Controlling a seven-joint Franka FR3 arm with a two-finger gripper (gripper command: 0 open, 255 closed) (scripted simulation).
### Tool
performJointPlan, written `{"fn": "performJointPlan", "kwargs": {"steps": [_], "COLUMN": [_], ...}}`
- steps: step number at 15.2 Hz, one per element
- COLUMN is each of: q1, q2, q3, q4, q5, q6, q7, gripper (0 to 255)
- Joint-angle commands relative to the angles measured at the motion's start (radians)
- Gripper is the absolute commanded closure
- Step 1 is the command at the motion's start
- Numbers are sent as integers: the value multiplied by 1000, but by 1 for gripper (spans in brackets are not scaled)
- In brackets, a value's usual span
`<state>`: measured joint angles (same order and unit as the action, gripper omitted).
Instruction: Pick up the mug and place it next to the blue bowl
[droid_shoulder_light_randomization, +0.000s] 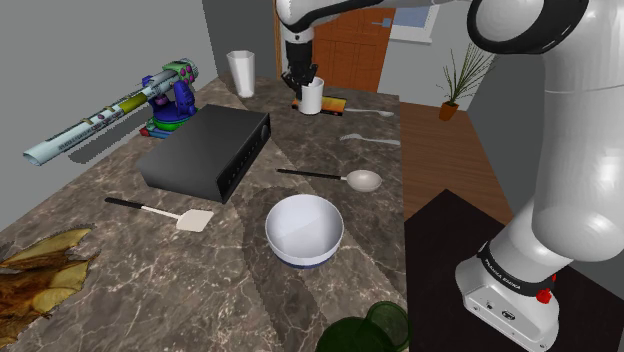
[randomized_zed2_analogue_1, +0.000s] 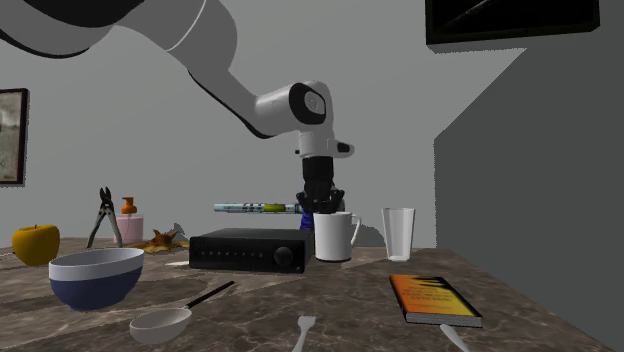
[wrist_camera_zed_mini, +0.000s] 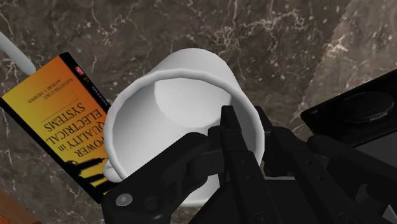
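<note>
The white cylindrical mug (droid_shoulder_light_randomization: 312, 97) stands upright on the far end of the dark marble-patterned tabletop (droid_shoulder_light_randomization: 250, 285), its open mouth up and its long axis vertical. In the second exterior view its handle points to that view's right. The all-black two-finger gripper (wrist_camera_zed_mini: 247, 124) comes straight down onto the rim on the side away from the handle. The jaws are narrow, with one finger inside the cup and the other outside, and they appear to pinch the wall between them. The base looks to be resting on the table, so I judge the lift has not begun. Just beside the mug lies the orange-and-black paperback book (wrist_camera_zed_mini: 60, 114), and near it, toward the shoulder view's left, stands the pale tapered tumbler (droid_shoulder_light_randomization: 241, 72). The round bowl with a white inside and dark blue outside (droid_shoulder_light_randomization: 300, 258) sits well apart from the mug, much nearer the stand. The flat black electronics box (droid_shoulder_light_randomization: 207, 150) lies off to one side of that line, and the long-handled spoon (droid_shoulder_light_randomization: 362, 180) lies across the gap. The coming carry therefore runs from the far end back toward the stand, passing over the spoon. It should end on bare tabletop beside the bowl's wall.
</note>
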<state>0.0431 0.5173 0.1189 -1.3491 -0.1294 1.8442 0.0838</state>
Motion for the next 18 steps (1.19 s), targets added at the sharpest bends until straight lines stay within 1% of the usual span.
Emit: {"fn": "performJointPlan", "kwargs": {"steps": [1, 9, 17, 18], "q1": [2, 7, 14, 26], "q2": [-2, -3, 18, -7], "q3": [1, 2, 2, 7], "q4": [23, 129, 268, 229], "q5": [1, 3, 2, 3], "q6": [-25, -132, -249, -236], "q7": [0, -9, -17, 2], "gripper": [255, 255, 255, 255]}}
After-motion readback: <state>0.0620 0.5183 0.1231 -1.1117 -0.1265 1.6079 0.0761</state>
